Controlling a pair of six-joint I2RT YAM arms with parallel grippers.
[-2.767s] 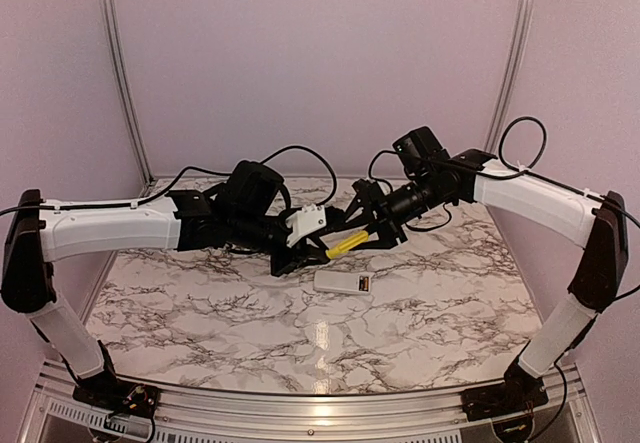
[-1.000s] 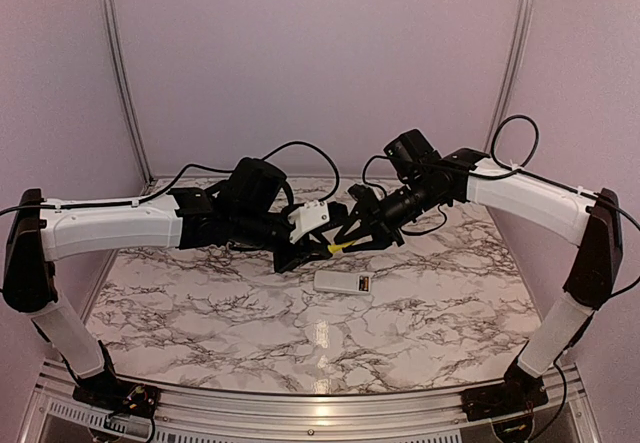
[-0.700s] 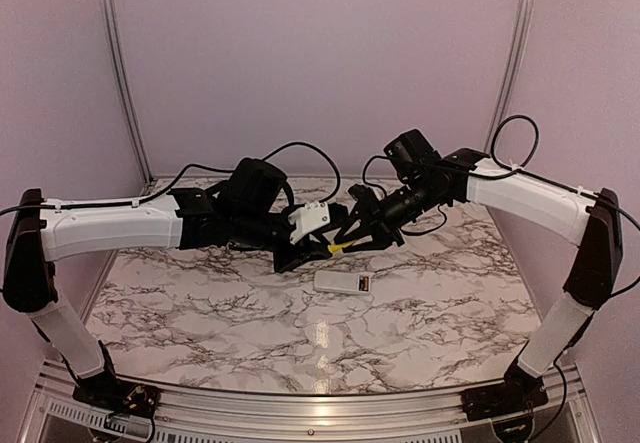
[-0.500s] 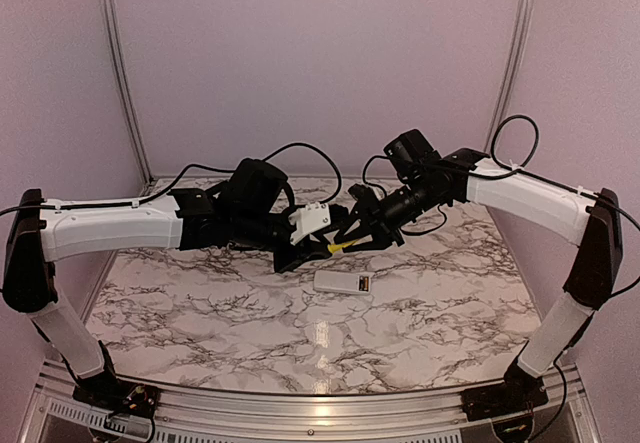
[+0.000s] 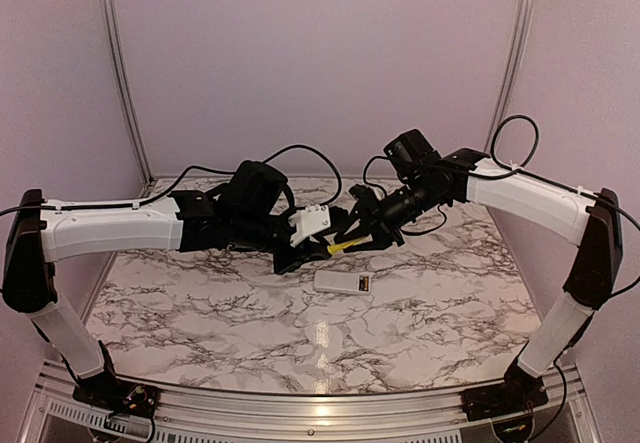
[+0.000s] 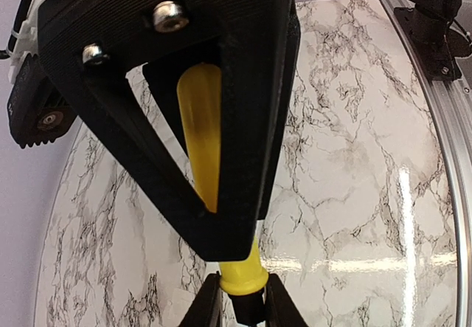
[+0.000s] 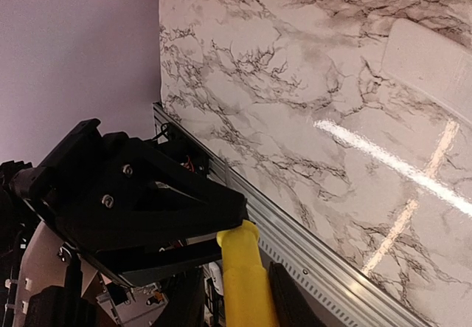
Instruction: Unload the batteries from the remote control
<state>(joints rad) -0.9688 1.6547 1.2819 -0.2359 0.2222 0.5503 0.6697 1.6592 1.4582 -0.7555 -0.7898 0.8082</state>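
Both arms meet in the air above the middle of the counter (image 5: 200, 303), and the left one has hold of a screwdriver while the right one is closing on it. In the left wrist view the left tool (image 6: 244, 306) is almost shut, its two fingers pressing on the flared end of the yellow handle. The black triangular fingers of the other arm cover the rest of the handle just in front of it. In the right wrist view the right tool (image 7: 240, 301) is still partly open, with the yellow handle between its fingers but not yet gripped.

The remote control (image 5: 340, 282) lies flat on the counter, just in front of the two tools and below them, and no tool touches it. It has a small dark recess at its right end. Whether the batteries are inside is too small to tell.

Compared with the earliest frame, the right arm has moved a little toward the left arm, and its tool now covers most of the handle. Before, a long yellow piece showed between the two tools in the top view; now only a short piece shows. During the last second almost nothing has changed: the left tool keeps its hold, the right one is still closing, and the arms stay in place. The remote control has not moved at all.
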